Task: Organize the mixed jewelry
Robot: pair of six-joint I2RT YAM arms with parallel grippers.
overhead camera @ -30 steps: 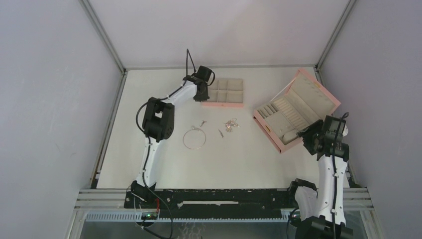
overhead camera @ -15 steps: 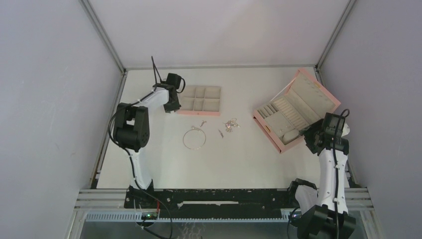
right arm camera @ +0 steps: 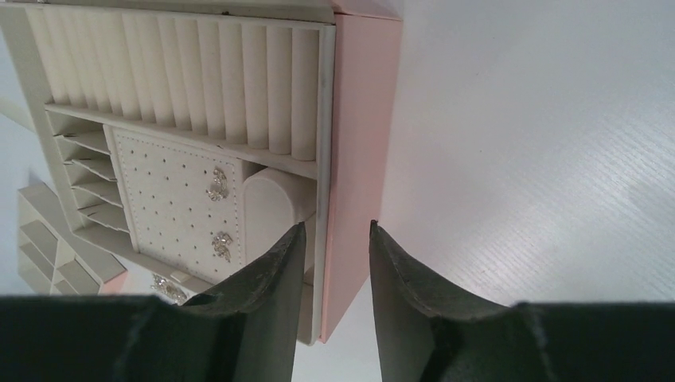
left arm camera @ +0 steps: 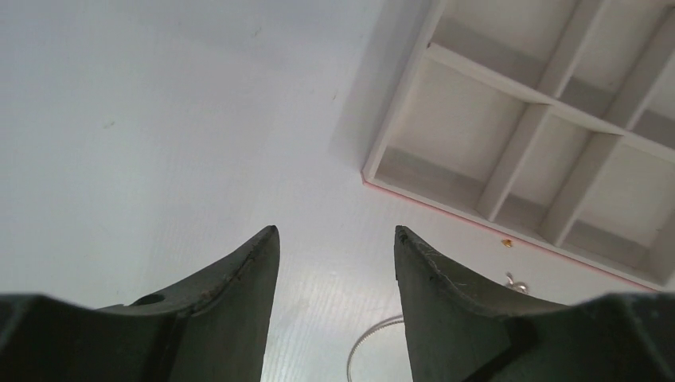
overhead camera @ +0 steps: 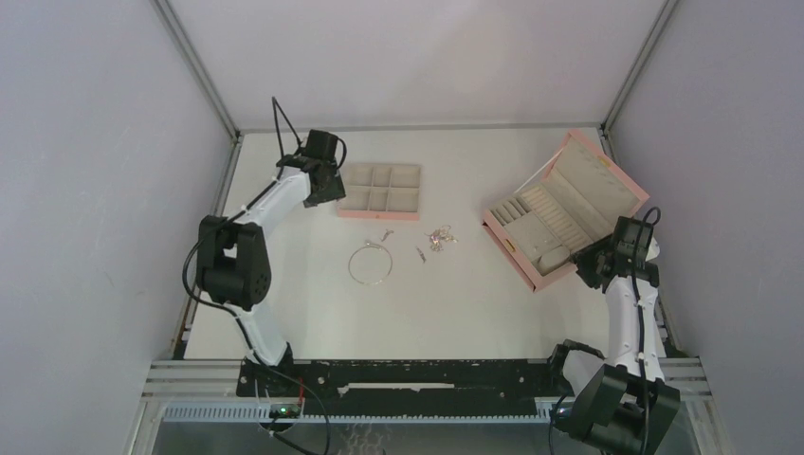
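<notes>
Finding 1, my left pincer (left arm camera: 335,232): the fingers stand well apart with nothing between them. It hangs above the tabletop (overhead camera: 474,303), just beside the left end of the pink compartment tray (overhead camera: 379,216) and apart from it.

Finding 2, my right pincer (right arm camera: 334,229): the fingers are partly apart, with a narrow gap. The side wall of the open pink box (right arm camera: 358,119) shows in that gap. I cannot tell whether the pads touch the wall, so I record no grip.

Finding 3, the jewelry: the silver wire hoop (overhead camera: 370,263) lies flat on the tabletop, in front of the tray and between my two arms, untouched. A small stud (overhead camera: 386,234) lies between the hoop and the tray. A thin piece (overhead camera: 420,253) lies just right of the hoop, with the chain cluster (overhead camera: 440,236) near it, toward the box. All are well apart from both pincers.

Finding 4: two sparkling pieces (right arm camera: 216,185) sit on the dotted panel inside the box, next to a padded roll
</notes>
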